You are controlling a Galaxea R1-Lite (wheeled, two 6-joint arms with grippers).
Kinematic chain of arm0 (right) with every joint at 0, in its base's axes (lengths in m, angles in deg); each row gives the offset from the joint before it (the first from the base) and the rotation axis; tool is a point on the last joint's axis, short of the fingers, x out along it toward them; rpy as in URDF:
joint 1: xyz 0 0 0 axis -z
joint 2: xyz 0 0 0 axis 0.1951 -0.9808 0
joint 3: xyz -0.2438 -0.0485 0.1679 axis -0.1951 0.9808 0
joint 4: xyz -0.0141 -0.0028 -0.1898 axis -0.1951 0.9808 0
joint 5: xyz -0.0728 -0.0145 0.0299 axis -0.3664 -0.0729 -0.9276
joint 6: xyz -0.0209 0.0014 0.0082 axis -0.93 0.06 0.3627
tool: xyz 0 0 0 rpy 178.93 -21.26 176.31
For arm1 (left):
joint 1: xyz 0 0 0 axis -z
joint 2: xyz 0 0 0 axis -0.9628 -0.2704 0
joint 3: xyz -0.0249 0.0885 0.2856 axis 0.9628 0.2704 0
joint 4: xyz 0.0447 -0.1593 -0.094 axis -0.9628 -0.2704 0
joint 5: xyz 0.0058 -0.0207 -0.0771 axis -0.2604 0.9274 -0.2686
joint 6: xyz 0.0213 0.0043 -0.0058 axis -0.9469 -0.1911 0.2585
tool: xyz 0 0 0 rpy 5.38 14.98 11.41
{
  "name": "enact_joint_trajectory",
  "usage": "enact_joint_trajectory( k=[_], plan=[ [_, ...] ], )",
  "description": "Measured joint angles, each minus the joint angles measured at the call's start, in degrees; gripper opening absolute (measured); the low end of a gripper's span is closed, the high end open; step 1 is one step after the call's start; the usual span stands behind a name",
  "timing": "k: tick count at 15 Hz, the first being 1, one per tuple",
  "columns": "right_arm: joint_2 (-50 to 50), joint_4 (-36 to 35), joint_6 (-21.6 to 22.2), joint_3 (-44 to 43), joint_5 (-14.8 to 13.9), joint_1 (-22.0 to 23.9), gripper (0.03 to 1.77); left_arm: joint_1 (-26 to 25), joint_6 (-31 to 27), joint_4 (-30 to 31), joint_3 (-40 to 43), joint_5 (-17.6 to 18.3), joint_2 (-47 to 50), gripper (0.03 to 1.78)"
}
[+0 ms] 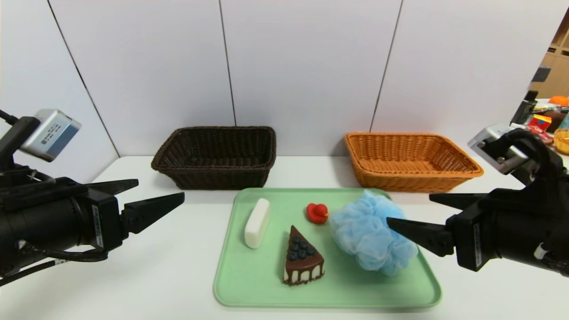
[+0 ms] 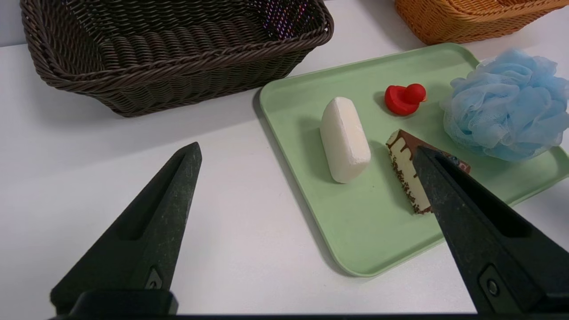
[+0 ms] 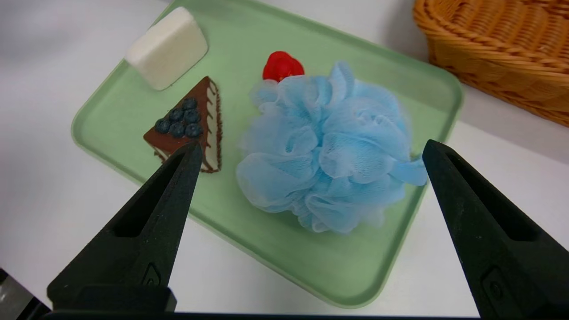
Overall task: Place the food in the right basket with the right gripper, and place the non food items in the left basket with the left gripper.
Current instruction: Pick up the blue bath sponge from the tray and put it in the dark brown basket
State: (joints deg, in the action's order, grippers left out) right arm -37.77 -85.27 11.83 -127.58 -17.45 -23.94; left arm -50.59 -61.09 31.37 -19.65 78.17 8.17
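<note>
The left gripper [image 1: 161, 188] hangs over the table [image 1: 146, 266] with its fingers spread wide and nothing between them; ahead of it is the dark basket [image 1: 213, 173], and to its right, on the green tray [image 1: 338, 300], the soap [image 1: 257, 223] lies nearest. The right gripper [image 1: 408, 208] is also wide open and empty, above the tray's right side, with the puff [image 1: 373, 233] under and just left of its fingertips. Farther left of that gripper is the cake [image 1: 304, 258], with the duck [image 1: 317, 213] between soap and puff. The orange basket [image 1: 413, 175] stands beyond the right gripper, behind the tray.
</note>
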Motion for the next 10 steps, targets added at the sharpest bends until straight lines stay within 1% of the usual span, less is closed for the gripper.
enact_joint_trajectory(
  k=[3, 7, 10],
  plan=[
    [-2.32, -0.01, -0.28, 1.17, 0.07, -1.27, 1.71, 1.79, -0.06, -0.17, 0.22, -1.4, 0.72, 1.69],
    [-5.45, -0.5, -0.96, 1.88, 0.61, -1.05, 1.71, 2.1, -0.23, -0.54, 0.3, -2.06, 1.74, 1.69],
    [-7.98, -5.6, -2.86, 2.84, 0.72, -0.91, 1.71, 2.12, -0.32, -0.65, 0.33, -2.07, 2.49, 1.69]
  ],
)
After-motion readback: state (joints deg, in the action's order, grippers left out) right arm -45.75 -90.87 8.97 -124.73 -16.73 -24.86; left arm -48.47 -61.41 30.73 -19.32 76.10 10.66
